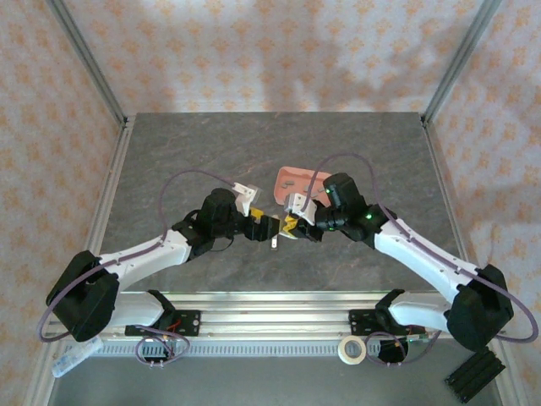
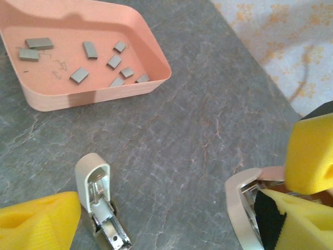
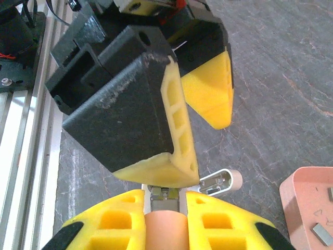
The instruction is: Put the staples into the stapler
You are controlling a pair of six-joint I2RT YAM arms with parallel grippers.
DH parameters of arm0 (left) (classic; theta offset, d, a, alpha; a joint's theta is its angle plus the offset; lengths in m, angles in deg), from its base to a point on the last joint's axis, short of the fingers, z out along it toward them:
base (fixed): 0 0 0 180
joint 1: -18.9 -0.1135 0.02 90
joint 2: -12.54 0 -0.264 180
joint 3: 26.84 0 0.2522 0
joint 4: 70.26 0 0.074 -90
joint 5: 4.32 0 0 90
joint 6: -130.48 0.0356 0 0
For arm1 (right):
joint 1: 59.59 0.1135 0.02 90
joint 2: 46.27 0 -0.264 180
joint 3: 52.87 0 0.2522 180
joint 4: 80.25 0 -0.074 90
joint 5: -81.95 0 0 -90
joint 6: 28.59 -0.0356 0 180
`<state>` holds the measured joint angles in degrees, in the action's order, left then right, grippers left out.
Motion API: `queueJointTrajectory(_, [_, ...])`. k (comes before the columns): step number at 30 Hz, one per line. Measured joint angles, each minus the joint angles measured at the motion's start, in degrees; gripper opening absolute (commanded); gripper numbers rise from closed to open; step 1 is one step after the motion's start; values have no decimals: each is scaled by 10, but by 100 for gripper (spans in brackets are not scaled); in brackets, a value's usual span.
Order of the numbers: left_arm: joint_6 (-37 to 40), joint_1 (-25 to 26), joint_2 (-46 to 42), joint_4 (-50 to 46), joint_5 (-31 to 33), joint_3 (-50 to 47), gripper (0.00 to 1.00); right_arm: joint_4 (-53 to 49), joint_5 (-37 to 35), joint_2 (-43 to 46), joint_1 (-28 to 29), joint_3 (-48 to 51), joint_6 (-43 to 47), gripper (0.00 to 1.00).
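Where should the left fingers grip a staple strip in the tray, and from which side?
Take the lone strip mid-tray: it lies flat, apart from the other staples and the tray walls. Come straight down from above and pinch across its two long edges at mid-length; the raised walls probably rule out a side approach.

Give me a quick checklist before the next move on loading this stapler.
1. Right gripper shut on stapler: ok.
2. Stapler hinged open: ok.
3. Left gripper open, nothing in its grip: ok.
4. Staples in hand: not ok, the visible ones lie in the tray.
5. Tray apart from both grippers: ok.
6. Stapler's channel empty: cannot tell.
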<state>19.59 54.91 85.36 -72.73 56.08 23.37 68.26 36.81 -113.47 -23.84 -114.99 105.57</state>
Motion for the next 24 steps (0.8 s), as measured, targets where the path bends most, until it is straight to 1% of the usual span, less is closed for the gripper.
queueJointTrajectory(9, [19, 0, 2, -9, 14, -3, 87, 15, 2, 16, -4, 13, -16, 0])
queueJointTrajectory(20, [59, 13, 16, -21, 40, -3, 87, 83, 36, 71, -35, 49, -81, 0])
queueJointTrajectory(24, [70, 23, 23, -29, 42, -3, 88, 127, 44, 87, -50, 58, -108, 0])
